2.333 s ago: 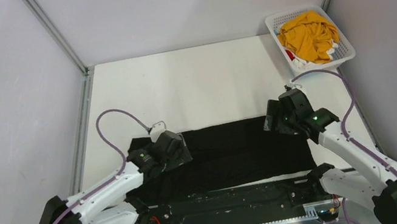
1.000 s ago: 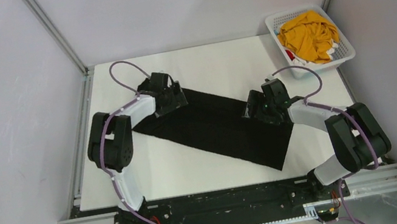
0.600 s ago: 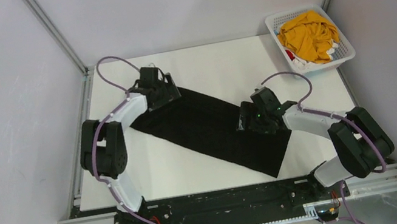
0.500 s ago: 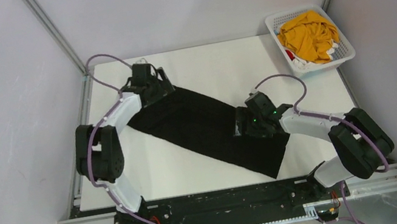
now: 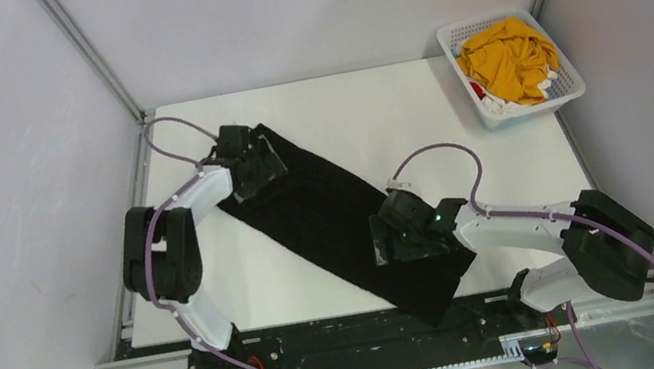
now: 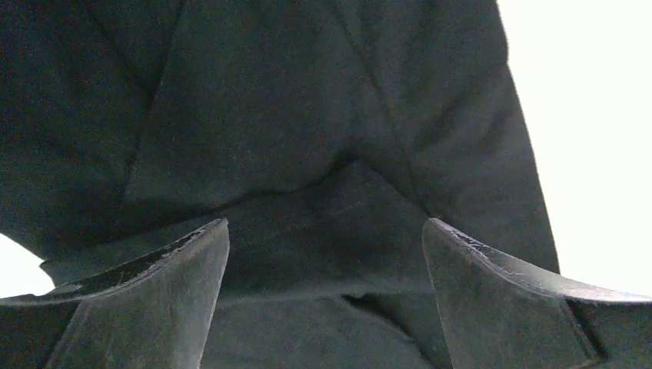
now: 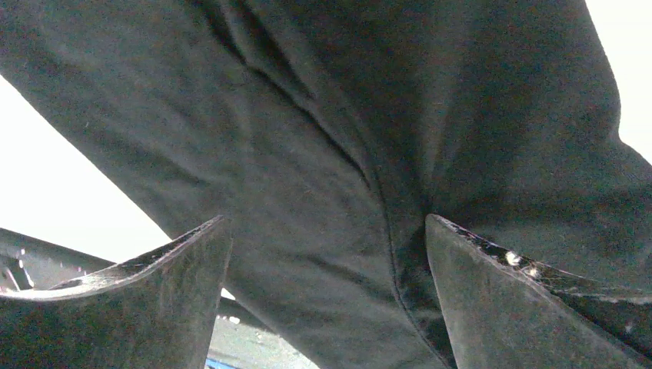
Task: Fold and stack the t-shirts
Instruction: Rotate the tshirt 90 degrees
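The black t-shirt (image 5: 327, 210) lies as a long folded strip, running diagonally from the far left to the near right of the white table (image 5: 371, 111). Its near end hangs over the table's front edge. My left gripper (image 5: 251, 165) is open and sits low over the strip's far end; black cloth fills the left wrist view (image 6: 307, 138) between the spread fingers (image 6: 184, 269). My right gripper (image 5: 395, 238) is open, low over the near end, with cloth (image 7: 369, 115) between its fingers (image 7: 492, 284). The mustard-yellow t-shirt (image 5: 506, 59) lies crumpled in the basket with red and white cloth (image 5: 483, 96).
The white lattice basket (image 5: 571, 72) stands at the far right corner of the table. The black rail (image 5: 330, 341) of the arm bases runs along the front edge and shows in the right wrist view (image 7: 31, 257). Grey walls enclose the table on three sides.
Both grippers moved with the black strip. The right gripper came nearer and leftward, the left gripper shifted farther away, and the strip's near end slid over the front edge.
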{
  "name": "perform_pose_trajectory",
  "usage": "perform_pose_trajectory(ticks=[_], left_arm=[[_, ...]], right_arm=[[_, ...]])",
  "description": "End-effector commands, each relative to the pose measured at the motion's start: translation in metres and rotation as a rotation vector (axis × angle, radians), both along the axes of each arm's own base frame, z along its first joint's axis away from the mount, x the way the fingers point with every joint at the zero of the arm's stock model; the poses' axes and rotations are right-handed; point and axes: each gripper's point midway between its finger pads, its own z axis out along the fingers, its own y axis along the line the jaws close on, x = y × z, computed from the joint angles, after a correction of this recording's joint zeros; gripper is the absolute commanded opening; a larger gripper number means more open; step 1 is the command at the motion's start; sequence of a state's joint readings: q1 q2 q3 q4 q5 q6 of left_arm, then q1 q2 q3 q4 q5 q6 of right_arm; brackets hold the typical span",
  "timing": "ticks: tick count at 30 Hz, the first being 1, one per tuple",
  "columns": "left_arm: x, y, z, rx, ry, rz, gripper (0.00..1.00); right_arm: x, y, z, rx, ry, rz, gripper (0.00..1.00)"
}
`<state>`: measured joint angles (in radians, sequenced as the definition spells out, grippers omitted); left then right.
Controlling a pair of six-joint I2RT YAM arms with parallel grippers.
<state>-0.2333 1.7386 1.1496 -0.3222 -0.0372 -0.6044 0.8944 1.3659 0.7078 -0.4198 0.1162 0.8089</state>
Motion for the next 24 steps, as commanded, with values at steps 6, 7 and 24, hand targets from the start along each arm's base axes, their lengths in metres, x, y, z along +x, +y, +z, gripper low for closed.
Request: perform_pose_trajectory(ticks=[6, 7, 24], left_arm=[[0.024, -0.028, -0.053, -0.116, 0.142, 0.028, 1.0], [0.027, -0.031, -0.056, -0.125, 0.15, 0.028, 1.0], [0.218, -0.154, -0.023, -0.635, -0.029, -0.074, 1.0]], right_arm=[[-0.044, 0.055, 0.012, 0.149, 0.012, 0.319, 0.99], [-0.044, 0.058, 0.01, 0.153, 0.011, 0.338, 0.99], [-0.023, 0.115, 0.016, 0.108, -0.158, 0.564, 0.99]])
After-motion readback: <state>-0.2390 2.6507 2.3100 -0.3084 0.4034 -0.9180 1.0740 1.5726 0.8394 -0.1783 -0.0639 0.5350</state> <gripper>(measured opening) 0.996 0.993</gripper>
